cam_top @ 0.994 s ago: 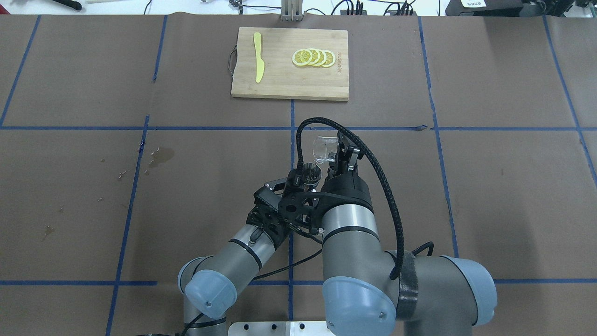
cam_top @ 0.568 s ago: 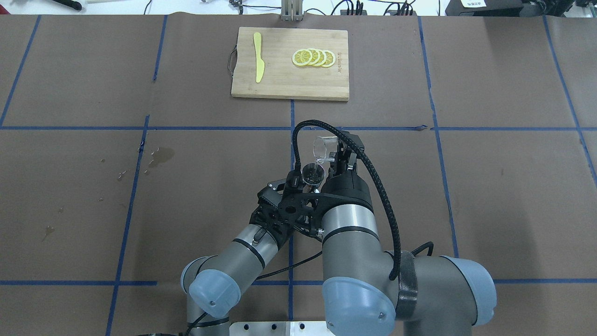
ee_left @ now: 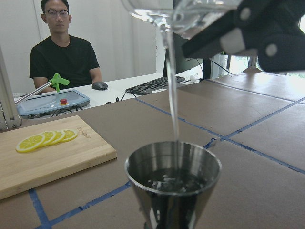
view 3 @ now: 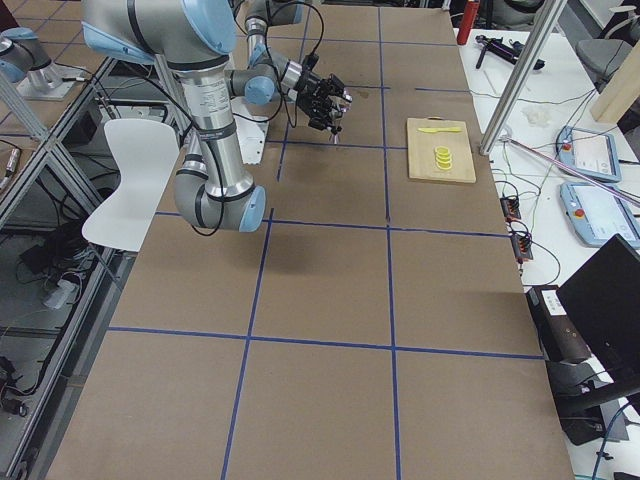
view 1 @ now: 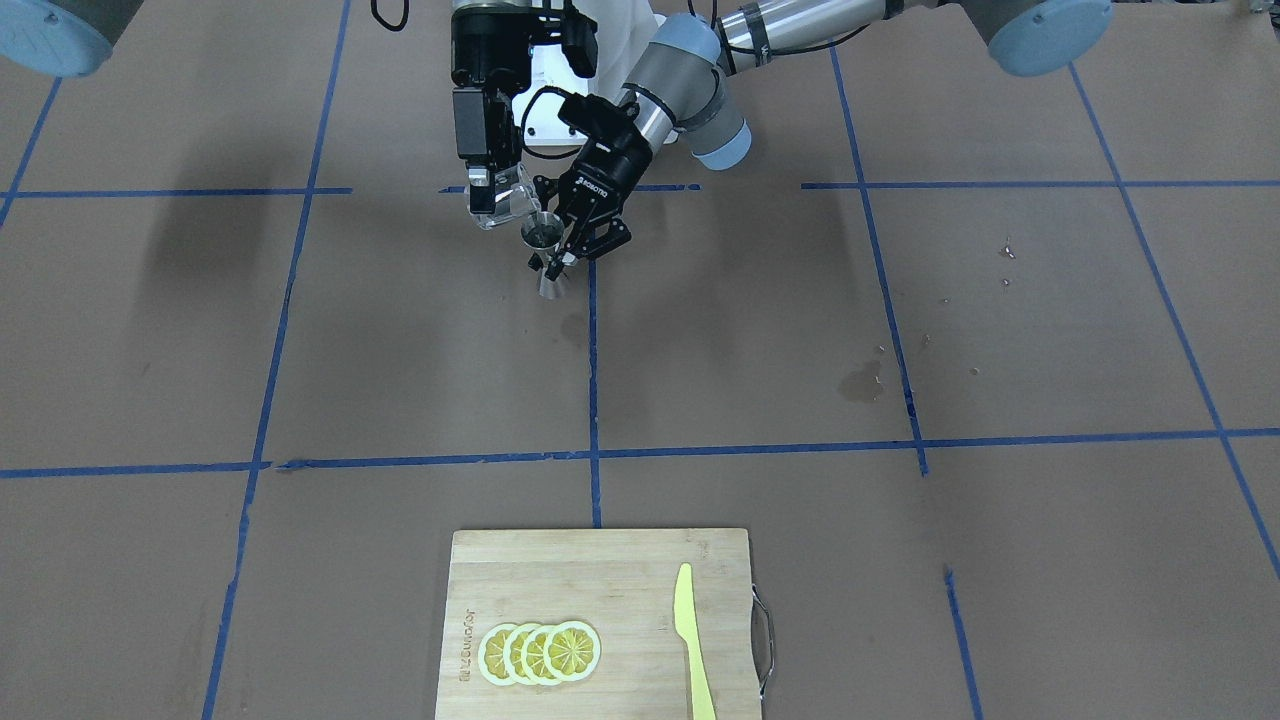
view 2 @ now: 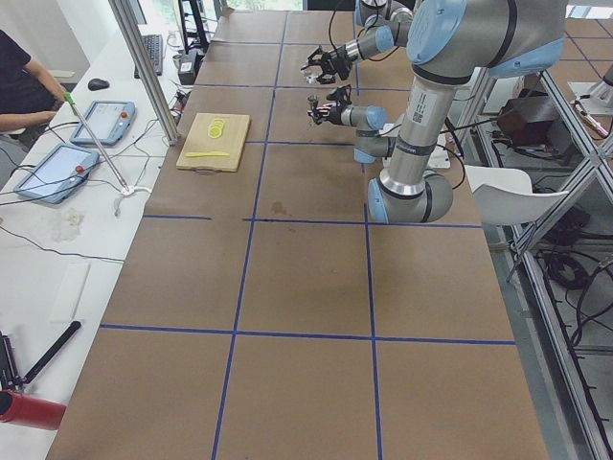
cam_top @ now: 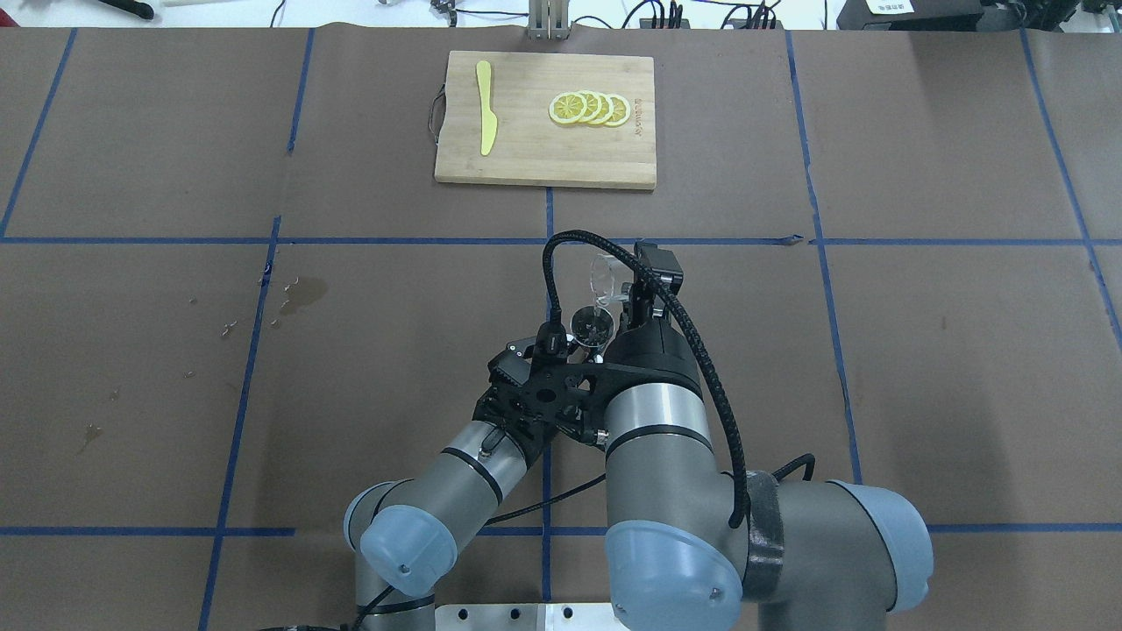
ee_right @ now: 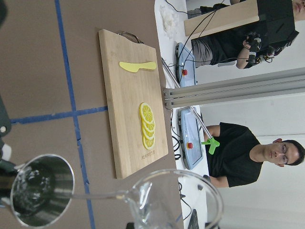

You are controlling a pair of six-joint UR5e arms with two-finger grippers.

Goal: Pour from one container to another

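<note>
The steel hourglass jigger (cam_top: 589,328) is held off the table by my left gripper (cam_top: 574,346), which is shut on its waist. Just above it, my right gripper (cam_top: 624,294) is shut on the clear glass tumbler (cam_top: 603,275), tipped steeply with its rim over the jigger. A thin stream of water (ee_left: 172,95) runs from the tumbler (ee_left: 186,12) into the jigger (ee_left: 174,186), whose cup holds some liquid. The front-facing view shows the tumbler (view 1: 505,205) beside the jigger (view 1: 545,240). The right wrist view shows the jigger (ee_right: 40,191) below the tumbler's rim (ee_right: 176,200).
A wooden cutting board (cam_top: 543,166) lies at the table's far middle, bearing lemon slices (cam_top: 589,108) and a yellow knife (cam_top: 485,107). Wet stains (cam_top: 302,294) mark the brown paper to the left. An operator (ee_left: 64,52) sits beyond the far edge.
The right gripper has tipped the tumbler more steeply over the jigger. The left arm has shifted slightly while keeping the jigger under the rim.
</note>
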